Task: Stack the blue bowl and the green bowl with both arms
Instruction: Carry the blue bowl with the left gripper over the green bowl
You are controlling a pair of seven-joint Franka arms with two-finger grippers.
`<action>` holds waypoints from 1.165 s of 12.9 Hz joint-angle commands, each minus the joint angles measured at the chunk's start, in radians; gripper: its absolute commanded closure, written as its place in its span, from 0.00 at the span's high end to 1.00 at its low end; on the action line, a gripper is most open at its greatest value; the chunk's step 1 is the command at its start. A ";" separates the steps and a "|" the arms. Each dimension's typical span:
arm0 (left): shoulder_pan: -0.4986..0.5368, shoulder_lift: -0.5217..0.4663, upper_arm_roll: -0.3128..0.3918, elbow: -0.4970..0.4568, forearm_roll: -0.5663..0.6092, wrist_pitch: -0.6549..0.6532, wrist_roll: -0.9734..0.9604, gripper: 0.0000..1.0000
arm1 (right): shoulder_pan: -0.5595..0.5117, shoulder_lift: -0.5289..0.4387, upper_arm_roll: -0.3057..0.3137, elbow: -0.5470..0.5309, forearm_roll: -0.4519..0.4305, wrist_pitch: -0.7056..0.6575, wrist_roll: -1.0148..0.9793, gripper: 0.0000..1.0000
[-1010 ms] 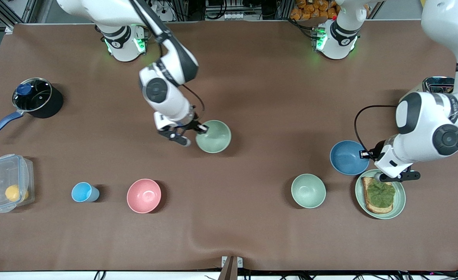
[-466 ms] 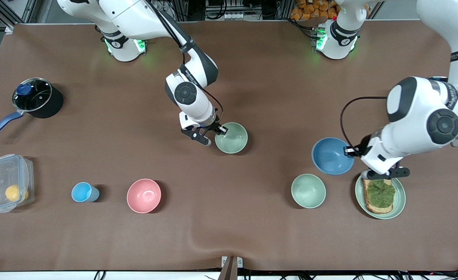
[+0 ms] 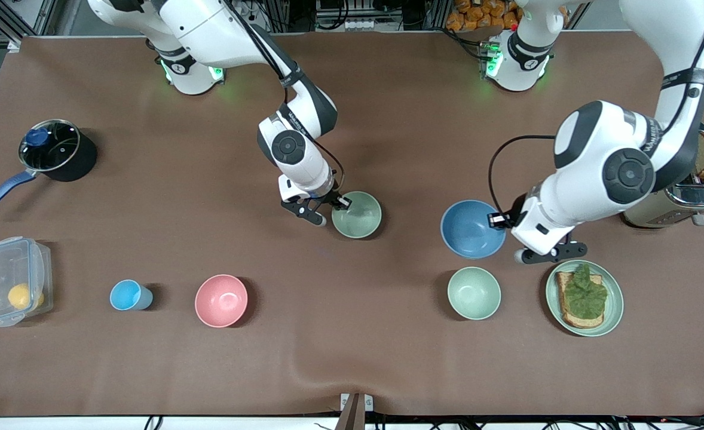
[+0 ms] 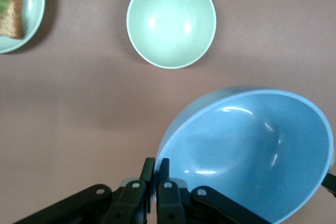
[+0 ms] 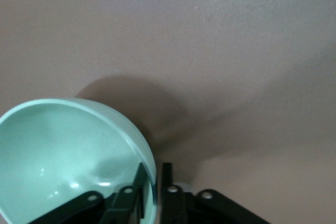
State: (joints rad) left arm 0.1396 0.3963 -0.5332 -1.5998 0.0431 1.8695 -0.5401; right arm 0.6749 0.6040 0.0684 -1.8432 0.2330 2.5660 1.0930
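Near mid-table, your right gripper point(image 3: 330, 213) pinched the empty green bowl point(image 3: 357, 214) by its rim; your left gripper point(image 3: 505, 234) clamped the empty blue bowl point(image 3: 472, 229), raised above the mint bowl point(image 3: 474, 292). No readable labels.

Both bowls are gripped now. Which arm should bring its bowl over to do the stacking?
Probably left. The left gripper holds the blue bowl by its rim, above the table. The right gripper has the green bowl low, loosening, so it looks like the base.
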 commanded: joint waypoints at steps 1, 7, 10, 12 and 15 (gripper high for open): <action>0.003 0.003 -0.040 0.009 -0.031 -0.015 -0.092 0.00 | 0.003 -0.001 -0.009 0.024 0.003 -0.010 0.041 1.00; -0.074 0.027 -0.048 0.063 -0.061 -0.007 -0.263 0.00 | -0.118 -0.078 -0.009 0.150 0.016 -0.381 0.139 1.00; -0.118 0.039 -0.048 0.081 -0.098 -0.007 -0.332 0.00 | -0.149 -0.066 -0.010 0.148 0.124 -0.382 0.198 1.00; -0.139 0.044 -0.048 0.081 -0.101 -0.007 -0.397 0.00 | -0.156 -0.033 -0.010 0.141 0.221 -0.310 0.209 1.00; -0.166 0.045 -0.048 0.080 -0.100 0.003 -0.443 0.00 | -0.169 0.008 -0.012 0.118 0.290 -0.267 0.205 1.00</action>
State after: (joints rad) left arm -0.0114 0.4294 -0.5812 -1.5450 -0.0374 1.8728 -0.9499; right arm 0.5222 0.5919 0.0473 -1.7030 0.4865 2.2649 1.2844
